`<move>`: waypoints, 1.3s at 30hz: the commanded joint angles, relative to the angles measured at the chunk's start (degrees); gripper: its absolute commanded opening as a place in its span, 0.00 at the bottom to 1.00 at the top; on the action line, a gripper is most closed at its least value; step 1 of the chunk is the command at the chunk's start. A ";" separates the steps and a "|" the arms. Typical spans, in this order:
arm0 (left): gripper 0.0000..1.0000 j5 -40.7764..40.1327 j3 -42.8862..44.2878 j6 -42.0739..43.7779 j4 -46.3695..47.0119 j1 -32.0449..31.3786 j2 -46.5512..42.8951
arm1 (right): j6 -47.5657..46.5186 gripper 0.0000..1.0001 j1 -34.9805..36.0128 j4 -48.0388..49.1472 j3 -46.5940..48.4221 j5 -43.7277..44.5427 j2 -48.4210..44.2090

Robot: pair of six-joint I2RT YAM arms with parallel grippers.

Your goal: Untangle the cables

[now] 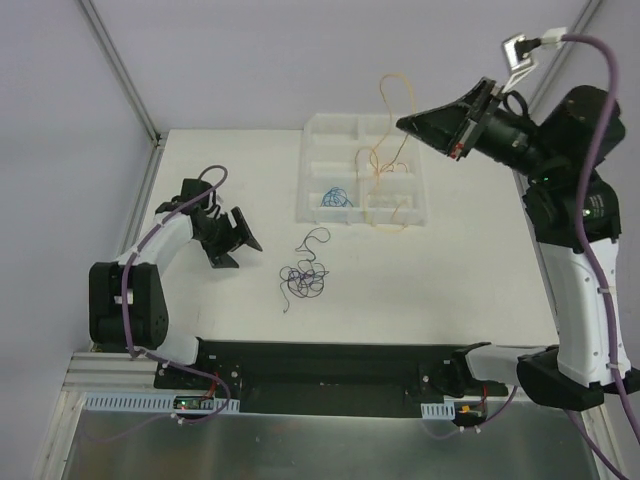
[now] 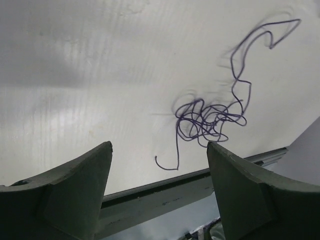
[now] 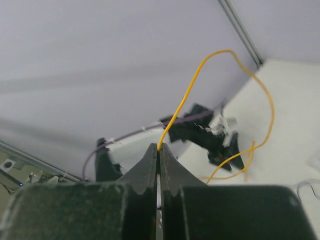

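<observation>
Above the tray, orange strand held clear of the knot

At left of frame, the left tool (image 1: 237, 245) stands apart, aimed at the dark purple tangle (image 1: 303, 278) on the tabletop (image 1: 480, 270), likely its next pick. At upper right, the right tool (image 1: 402, 123) is clamped on the orange cable (image 1: 385, 150), keeping it loose above the tray (image 1: 312, 135).

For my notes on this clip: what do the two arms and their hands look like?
The left arm and right arm have white and black shells, with a thick purple cable along each. The left hand and right hand are dark, with two broad wedge-shaped fingers.
</observation>
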 commanded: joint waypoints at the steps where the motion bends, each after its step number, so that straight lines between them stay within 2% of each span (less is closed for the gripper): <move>1: 0.77 2.80 0.17 0.56 -1.99 -0.90 -7.29 | -7.23 0.01 -1.11 -6.79 -7.03 1.42 -4.69; 4: 0.82 2.98 0.17 -0.94 -1.99 -2.74 -10.81 | -11.20 0.01 -1.38 -11.02 -10.81 4.32 -6.45; 10: 0.88 2.54 0.70 -3.58 -1.99 -5.56 -17.23 | -15.33 0.01 -1.64 -13.57 -15.39 8.71 -7.16; 15: 0.95 1.05 2.37 -3.32 -1.90 -5.82 -20.23 | -18.32 0.01 -1.64 -10.69 -20.39 11.79 -7.78; 23: 0.99 -3.08 8.96 3.18 -1.81 -6.00 -11.27 | -21.22 0.01 -1.64 -0.93 -22.78 24.09 -4.80; 26: 0.99 -2.65 12.90 5.38 -1.81 -6.00 -6.09 | -24.38 0.01 -1.64 2.67 -20.94 24.54 -1.55; 33: 0.96 -0.45 24.24 9.51 -3.57 -5.82 4.99 | -28.61 0.01 -1.99 3.56 -12.33 30.51 10.57; 36: 0.96 -0.88 25.66 10.83 -3.92 -4.51 6.67 | -30.45 0.01 -2.17 3.82 -8.89 34.02 15.76; 39: 0.96 -0.62 26.63 10.92 -4.01 -2.05 7.55 | -29.50 0.01 -3.74 3.99 -10.11 41.30 20.34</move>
